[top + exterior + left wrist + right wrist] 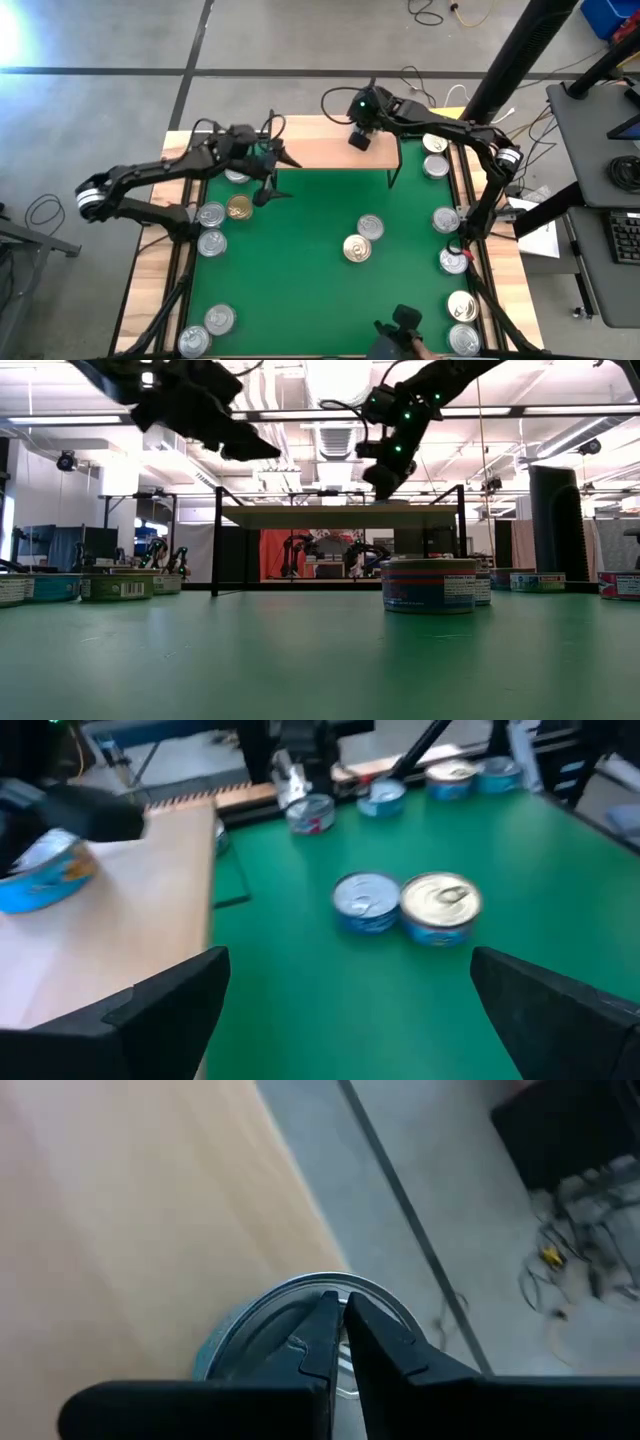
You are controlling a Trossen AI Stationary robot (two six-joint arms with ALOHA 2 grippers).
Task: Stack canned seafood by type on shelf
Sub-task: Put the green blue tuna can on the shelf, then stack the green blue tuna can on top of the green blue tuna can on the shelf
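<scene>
**Two arms at the shelf, tins ringing a green mat with a pair near its middle**

Two grippers work near the shelf [330, 152], a light-wood board on thin black legs at the far edge of the green mat [300, 260]. The right gripper [360, 138] hangs over the board's right part with its fingers pressed together, their tips directly above the silver lid of a tin [300, 1342] standing on the wood close to the board's edge; whether they touch the lid cannot be told. The left gripper [268, 190] hovers just off the shelf's left front corner, fingers spread wide and holding nothing.

Most of the canned seafood sits along the mat's borders. A silver tin [211, 214] and a gold-topped tin [239, 208] lie beside each other near the left edge, with another tin [211, 243] just in front of them. Two more tins [219, 319] rest at the near-left corner. A column of tins [447, 219] runs down the right edge.

A pair of touching tins [364, 238] stands right of the mat's centre. Open green surface lies between the pair and the left-hand tins, and in front of the shelf's legs.
</scene>
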